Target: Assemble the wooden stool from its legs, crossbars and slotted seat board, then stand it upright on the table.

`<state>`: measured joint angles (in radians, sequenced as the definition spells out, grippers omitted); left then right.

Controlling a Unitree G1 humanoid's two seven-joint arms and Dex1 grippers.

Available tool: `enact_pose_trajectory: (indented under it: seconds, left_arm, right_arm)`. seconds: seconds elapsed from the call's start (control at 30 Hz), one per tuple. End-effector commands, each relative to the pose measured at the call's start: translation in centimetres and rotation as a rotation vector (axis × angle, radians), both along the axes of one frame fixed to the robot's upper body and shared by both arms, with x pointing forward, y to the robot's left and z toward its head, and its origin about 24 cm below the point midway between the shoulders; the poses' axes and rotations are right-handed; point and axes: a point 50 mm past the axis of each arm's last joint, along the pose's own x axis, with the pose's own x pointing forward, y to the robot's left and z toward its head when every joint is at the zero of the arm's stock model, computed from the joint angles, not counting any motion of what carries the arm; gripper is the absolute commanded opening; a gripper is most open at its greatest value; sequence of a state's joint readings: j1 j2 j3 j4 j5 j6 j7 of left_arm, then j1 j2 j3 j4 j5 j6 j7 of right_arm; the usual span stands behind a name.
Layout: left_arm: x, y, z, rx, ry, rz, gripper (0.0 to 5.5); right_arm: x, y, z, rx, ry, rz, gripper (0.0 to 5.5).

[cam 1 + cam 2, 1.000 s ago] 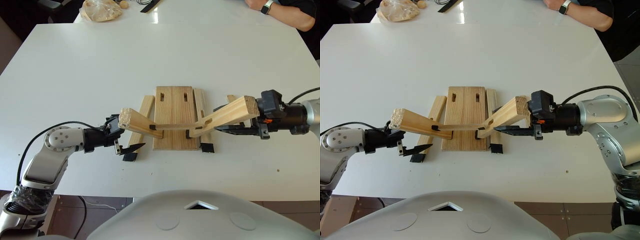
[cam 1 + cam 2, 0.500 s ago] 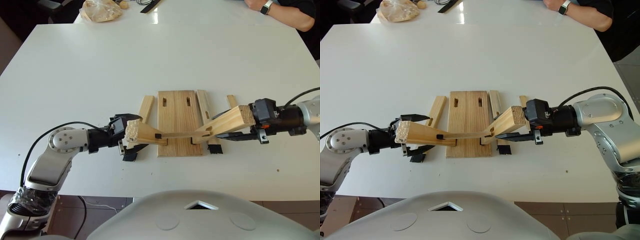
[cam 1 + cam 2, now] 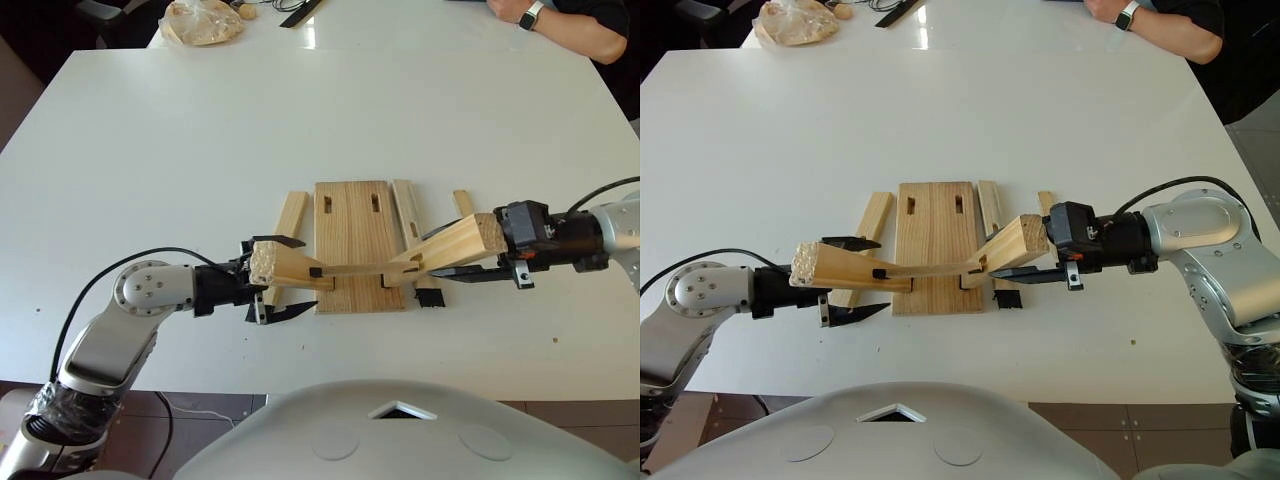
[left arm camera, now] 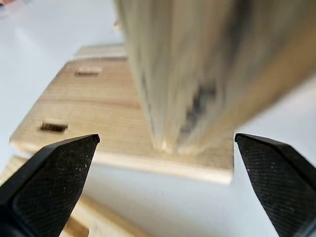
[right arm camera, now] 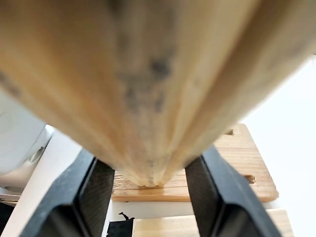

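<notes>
Two thick wooden legs joined by a thin crossbar (image 3: 355, 270) stand on the front of the slotted seat board (image 3: 358, 215), which lies flat on the white table. My right gripper (image 3: 455, 258) is shut on the right leg (image 3: 450, 243); its fingers (image 5: 91, 197) clamp that leg (image 5: 148, 74) from both sides. My left gripper (image 3: 300, 274) is open around the end of the left leg (image 3: 283, 267). Its fingers (image 4: 49, 182) stand wide apart from that leg (image 4: 197, 74). The seat board (image 4: 98, 108) lies just beyond.
Loose wooden pieces lie beside the board: one on its left (image 3: 292, 212), two on its right (image 3: 403, 205) (image 3: 463, 203). A crumpled bag (image 3: 203, 20) sits at the far left corner. A person's arm (image 3: 560, 20) rests on the far right edge.
The joined legs and crossbar still stand on the board. My left gripper, already open a second ago, still has its fingers open around the left leg.
</notes>
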<state>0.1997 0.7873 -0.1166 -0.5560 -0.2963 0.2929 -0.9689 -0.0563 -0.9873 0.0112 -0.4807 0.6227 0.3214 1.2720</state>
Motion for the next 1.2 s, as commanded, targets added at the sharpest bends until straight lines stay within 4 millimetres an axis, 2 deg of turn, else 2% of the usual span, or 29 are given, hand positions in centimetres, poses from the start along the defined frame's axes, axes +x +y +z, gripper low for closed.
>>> enact_pose_trajectory:
  seconds: [0.03, 0.13, 0.47, 0.67, 0.77, 0.87, 1.0, 1.13, 1.2]
  left_arm:
    - [0.7, -0.9, 0.3, -0.026, -0.022, 0.015, 5.1]
    - [0.9, -0.9, 0.3, -0.033, -0.018, 0.028, 5.1]
    - [1.9, -0.7, 0.4, -0.073, 0.014, 0.076, 5.1]
    - [2.1, -1.2, 0.7, -0.076, 0.003, 0.054, 5.1]
    - [2.3, -1.7, 0.9, -0.084, -0.004, 0.043, 5.1]
    - [2.5, -1.8, 0.9, -0.08, -0.004, 0.028, 5.1]
    - [2.6, -0.4, 1.1, -0.055, 0.006, 0.032, 5.1]
    - [2.3, 2.2, 2.2, -0.05, 0.088, 0.022, 5.1]
    - [2.8, 3.9, 2.6, -0.058, 0.13, 0.044, 5.1]
  right_arm:
    - [0.2, -0.9, -2.1, -0.09, 0.066, -0.068, 2.01]
    - [0.2, -1.4, -2.9, -0.113, 0.079, -0.075, 2.01]
    - [-0.4, -0.7, -3.9, -0.178, 0.048, -0.002, 2.01]
    - [0.3, 1.3, -3.1, -0.152, 0.063, 0.045, 2.01]
    - [0.9, 1.5, -3.9, -0.225, 0.081, 0.068, 2.01]
    - [1.3, 0.7, -5.2, -0.288, 0.119, 0.042, 2.01]
    - [1.3, -0.2, -5.7, -0.316, 0.146, 0.017, 2.01]
    - [1.3, -0.3, -5.1, -0.299, 0.15, 0.016, 2.01]
    - [1.4, -0.4, -4.9, -0.299, 0.146, 0.014, 2.01]
